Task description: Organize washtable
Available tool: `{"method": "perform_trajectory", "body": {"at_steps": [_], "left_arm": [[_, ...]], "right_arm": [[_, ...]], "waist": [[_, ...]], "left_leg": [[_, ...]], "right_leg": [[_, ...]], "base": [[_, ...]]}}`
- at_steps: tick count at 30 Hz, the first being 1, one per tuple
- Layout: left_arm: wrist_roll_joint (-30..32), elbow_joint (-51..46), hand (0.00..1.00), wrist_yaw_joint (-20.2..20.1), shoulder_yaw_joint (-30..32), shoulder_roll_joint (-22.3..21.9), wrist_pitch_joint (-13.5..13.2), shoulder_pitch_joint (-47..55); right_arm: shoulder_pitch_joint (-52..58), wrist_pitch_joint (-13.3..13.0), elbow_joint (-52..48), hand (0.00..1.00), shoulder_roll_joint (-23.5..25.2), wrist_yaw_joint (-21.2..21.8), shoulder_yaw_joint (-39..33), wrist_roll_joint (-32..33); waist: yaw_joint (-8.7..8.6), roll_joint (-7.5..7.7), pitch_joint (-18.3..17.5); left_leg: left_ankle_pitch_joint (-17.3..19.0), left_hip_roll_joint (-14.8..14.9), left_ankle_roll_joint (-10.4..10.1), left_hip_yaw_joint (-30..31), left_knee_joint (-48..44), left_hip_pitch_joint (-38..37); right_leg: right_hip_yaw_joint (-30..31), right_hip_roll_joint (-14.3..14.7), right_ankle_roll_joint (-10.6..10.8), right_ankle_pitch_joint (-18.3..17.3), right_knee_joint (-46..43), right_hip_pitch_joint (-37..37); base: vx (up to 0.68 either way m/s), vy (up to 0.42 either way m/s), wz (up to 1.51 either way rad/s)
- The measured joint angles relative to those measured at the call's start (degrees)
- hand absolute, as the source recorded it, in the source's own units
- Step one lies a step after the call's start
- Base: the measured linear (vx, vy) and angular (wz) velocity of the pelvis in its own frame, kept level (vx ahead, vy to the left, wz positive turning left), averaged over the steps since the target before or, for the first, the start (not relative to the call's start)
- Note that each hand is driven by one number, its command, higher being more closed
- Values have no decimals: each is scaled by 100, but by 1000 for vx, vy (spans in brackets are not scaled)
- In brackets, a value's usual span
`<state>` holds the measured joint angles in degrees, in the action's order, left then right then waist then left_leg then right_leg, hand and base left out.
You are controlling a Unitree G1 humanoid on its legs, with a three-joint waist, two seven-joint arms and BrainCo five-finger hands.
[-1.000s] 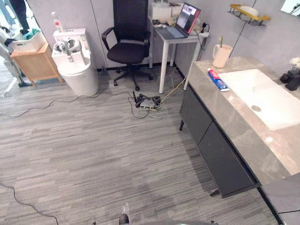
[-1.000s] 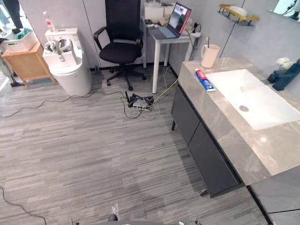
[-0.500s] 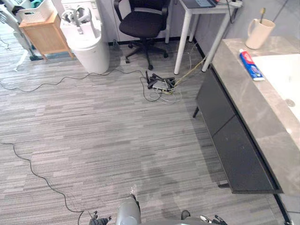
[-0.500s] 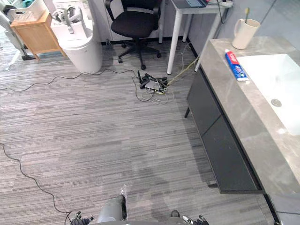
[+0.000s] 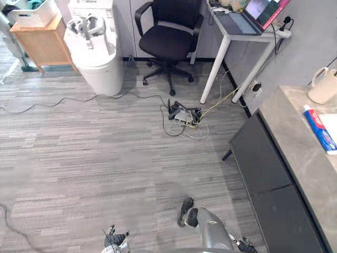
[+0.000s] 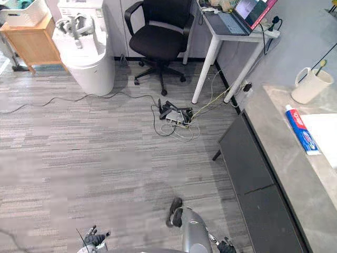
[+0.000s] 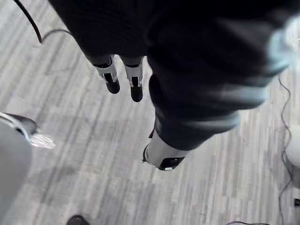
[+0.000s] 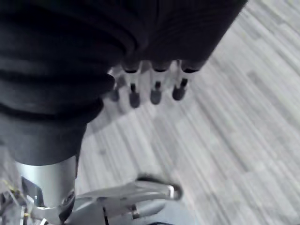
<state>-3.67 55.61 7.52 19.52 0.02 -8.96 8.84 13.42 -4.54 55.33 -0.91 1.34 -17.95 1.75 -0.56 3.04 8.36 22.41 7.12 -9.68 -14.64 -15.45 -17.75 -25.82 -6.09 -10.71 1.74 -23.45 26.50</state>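
The washtable [image 5: 291,138] stands at the right, a grey stone counter over dark cabinet fronts [image 5: 266,182]. A blue, red and white toothpaste tube [image 6: 301,132] lies flat on the counter beside the white sink [image 6: 325,138]. At the counter's far end a cream cup [image 6: 309,85] holds a toothbrush. Both hands hang low over the striped floor, well away from the counter. My left hand [image 7: 110,76] has straight fingers with nothing in them. My right hand [image 8: 156,87] is the same, fingers straight and holding nothing.
A black office chair [image 5: 169,38] and a white desk with a laptop [image 5: 246,22] stand at the back. A white toilet unit [image 5: 95,50] and a wooden cabinet [image 5: 38,43] are at the back left. A router with cables [image 5: 184,113] lies on the floor.
The camera has swung: the washtable now sits at the picture's right edge with the sink mostly cut off. The things on the counter have not moved.
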Motion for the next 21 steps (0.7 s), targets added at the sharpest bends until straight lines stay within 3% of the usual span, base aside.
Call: {"method": "perform_trajectory", "body": {"at_steps": [1,2,3,4,5,6,7,9,11,14,15,16,18,19,20,21], "left_arm": [[2,65,0,3,66,-183,23,-40],[2,55,0,-7,165,-273,32,-130],[3,18,0,-3,276,-319,32,-172],[-14,-14,0,6,462,-388,36,-218],[-16,-72,0,13,500,-409,37,-270],[-15,-94,0,17,490,-409,38,-298],[-13,-227,0,14,460,-380,34,-325],[-24,-330,0,25,427,-360,-10,-327],[-55,-326,0,31,341,-396,-43,-311],[-89,-307,0,29,278,-462,-43,-323],[-87,-288,0,24,251,-498,-45,-320],[-86,-154,0,15,261,-485,-40,-324],[-46,-157,0,23,289,-374,-44,-368],[-34,-161,0,17,275,-355,-43,-390],[-25,-184,0,9,232,-321,-45,-412],[-25,-185,0,6,231,-319,-37,-414]], "right_arm": [[-49,39,-24,0,-188,15,-123,-3],[-30,34,-91,0,-190,7,-130,3],[-55,32,-126,0,-171,-5,-158,-9],[-53,24,-169,0,-208,8,-150,5],[-66,39,-137,0,-209,-37,-124,52],[-78,38,-121,0,-191,-49,-92,63],[-105,39,-81,0,-146,-90,18,100],[-149,29,-57,0,-135,-125,155,112],[-330,-32,-46,0,-179,-114,210,222],[-384,-72,24,0,-185,-113,94,228],[-356,-82,41,0,-223,-105,83,225],[-318,-84,37,0,-249,-112,77,222],[-262,-64,17,0,-59,-107,-24,220],[-273,-58,16,0,-51,-110,-39,222],[-292,-15,20,0,-34,-106,-21,224],[-292,-11,12,0,-41,-106,-25,228]], "waist": [[-11,-377,-88],[-65,-469,-133],[-53,-509,-133],[26,-586,-124],[66,-558,-96],[92,-509,-68],[145,-345,-21],[156,-245,-20],[293,-287,-6],[284,-401,-25],[264,-544,-104],[269,-616,-139],[150,-418,-221],[170,-358,-240],[186,-305,-227],[174,-310,-224]], "left_leg": [[-68,459,-224,-3,-861,116],[-721,731,15,91,-2140,672],[-1311,838,372,162,-2780,951],[-2077,1123,554,377,-4016,1525],[-2001,1290,631,472,-4996,2031],[-1912,1291,616,535,-5288,2263],[-1673,1258,538,565,-5455,2562],[-1281,1146,478,582,-5014,3040],[-810,878,389,1044,-3356,3340],[-785,512,288,2219,-1598,3409],[-1083,533,184,2428,-1051,3420],[-1329,632,4,2265,-1085,3417],[-1116,693,252,1498,-1144,3344],[-1084,723,289,1235,-1141,3298],[-1019,812,395,686,-1177,3182],[-984,849,449,494,-1199,3129]], "right_leg": [[-32,304,-14,-332,-380,-98],[37,567,-1,-696,-352,-278],[129,708,-42,-783,-260,-421],[387,1055,-90,-878,8,-752],[683,1334,-131,-924,238,-1164],[828,1411,-135,-926,380,-1399],[1166,1474,-133,-925,606,-1844],[1821,1549,-68,-914,958,-2413],[2857,1688,172,-987,1108,-2760],[3624,1765,458,-1158,1158,-2922],[3867,1793,604,-1289,1146,-2965],[4127,1798,691,-1420,1062,-2982],[4341,1567,1125,-1555,600,-2605],[4324,1510,1181,-1546,457,-2471],[4106,1375,1475,-1499,242,-2217],[3772,1265,1585,-1458,219,-2132]], "base": [[735,-100,-36],[861,-165,-58],[690,-163,-83],[819,-177,-129],[664,-113,-133],[644,-86,-135],[601,-48,-131],[543,27,-153],[465,172,-209],[377,276,-192],[315,381,-205],[363,490,-210],[300,437,-163],[192,344,-178],[93,318,-152],[38,345,-177]]}}
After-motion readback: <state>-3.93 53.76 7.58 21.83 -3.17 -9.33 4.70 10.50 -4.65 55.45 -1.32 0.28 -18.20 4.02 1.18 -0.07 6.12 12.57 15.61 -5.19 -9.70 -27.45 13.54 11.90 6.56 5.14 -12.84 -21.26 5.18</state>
